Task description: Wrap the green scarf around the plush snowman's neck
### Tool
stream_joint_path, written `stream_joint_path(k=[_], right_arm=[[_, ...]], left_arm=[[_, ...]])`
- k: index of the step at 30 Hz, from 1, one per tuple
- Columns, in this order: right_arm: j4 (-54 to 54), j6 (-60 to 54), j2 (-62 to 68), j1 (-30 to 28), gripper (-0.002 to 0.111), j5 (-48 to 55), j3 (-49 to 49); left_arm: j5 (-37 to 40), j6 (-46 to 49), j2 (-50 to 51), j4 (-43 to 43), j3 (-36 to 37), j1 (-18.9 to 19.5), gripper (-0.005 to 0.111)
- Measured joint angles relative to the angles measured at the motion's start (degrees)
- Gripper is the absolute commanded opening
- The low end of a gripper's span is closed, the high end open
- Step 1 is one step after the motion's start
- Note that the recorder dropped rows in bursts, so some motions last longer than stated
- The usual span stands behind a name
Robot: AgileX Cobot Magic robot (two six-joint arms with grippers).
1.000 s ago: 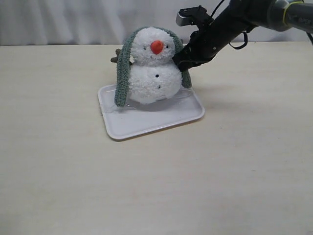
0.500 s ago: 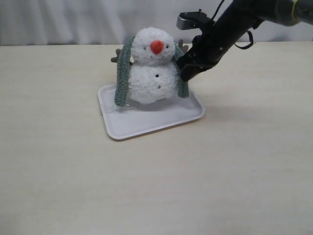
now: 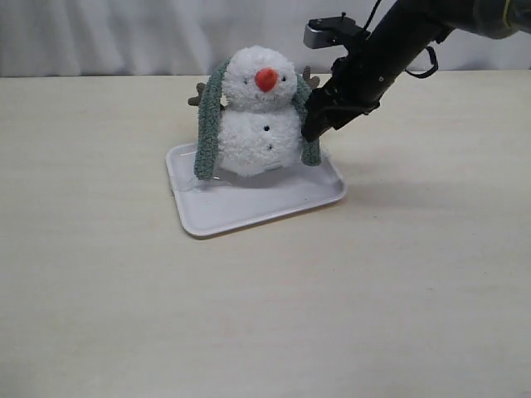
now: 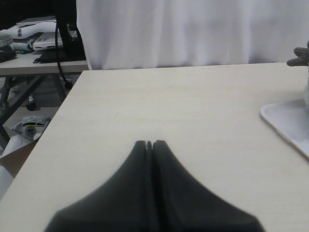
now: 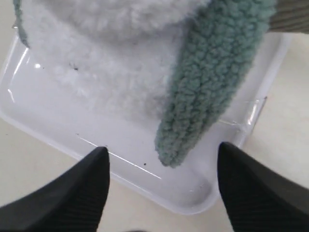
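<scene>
Parts of the green scarf (image 3: 207, 133) are out of sight in the exterior view. Its middle passes behind the head of the plush snowman (image 3: 259, 137), so how it lies at the back of the snowman's neck (image 3: 259, 109) cannot be told. At the front that crease is bare white fluff.

The right wrist view cuts the toy off above its lower ball and shows one hanging strand and a sliver of the other. There the right gripper (image 5: 161, 149) has its dark fingers (image 5: 87, 193) spread wide apart. The strand's rounded end hangs between them and touches neither. From the exterior view this gripper blends into the same strand beside the snowman's body, and contact is hard to judge.

The left gripper (image 4: 150, 143) shows only in its own wrist view. Its jaws are pressed together on nothing, over bare desk (image 3: 382, 298) and well apart from the toy. A corner of the white tray (image 3: 249, 217) is clipped by that picture's edge.

The snowman stands upright on the tray. It is two fluffy white balls with an orange-red nose (image 3: 266, 80), tiny black eyes and buttons. Brown twig arms (image 3: 196, 93) poke out behind it. The scarf is fuzzy, dull teal-green, and draped over the toy. Both ends hang down the body's sides towards the tray.
</scene>
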Motion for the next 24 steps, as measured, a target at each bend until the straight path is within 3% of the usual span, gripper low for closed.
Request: stream_joint_path(k=[4,7,11,17,24], right_arm=[[-2.7,5.2,0.9,0.0,0.063,-5.4,0.0],[3.4,2.7,2.8,0.0,0.061,-5.6,0.0],[6.3,0.9,3.8,0.0,0.043,-5.3,0.0],[4.5,1.1,4.0,0.0,0.004,-3.2,0.0],[4.0,1.1,3.9,0.0,0.004,0.5,0.0]], left_arm=[[0.0,0.0,0.0,0.0,0.0,0.0,0.0],[0.0,0.0,0.0,0.0,0.0,0.0,0.0],[0.0,0.0,0.0,0.0,0.0,0.0,0.0],[0.0,0.0,0.0,0.0,0.0,0.0,0.0],[0.0,0.0,0.0,0.0,0.0,0.0,0.0]])
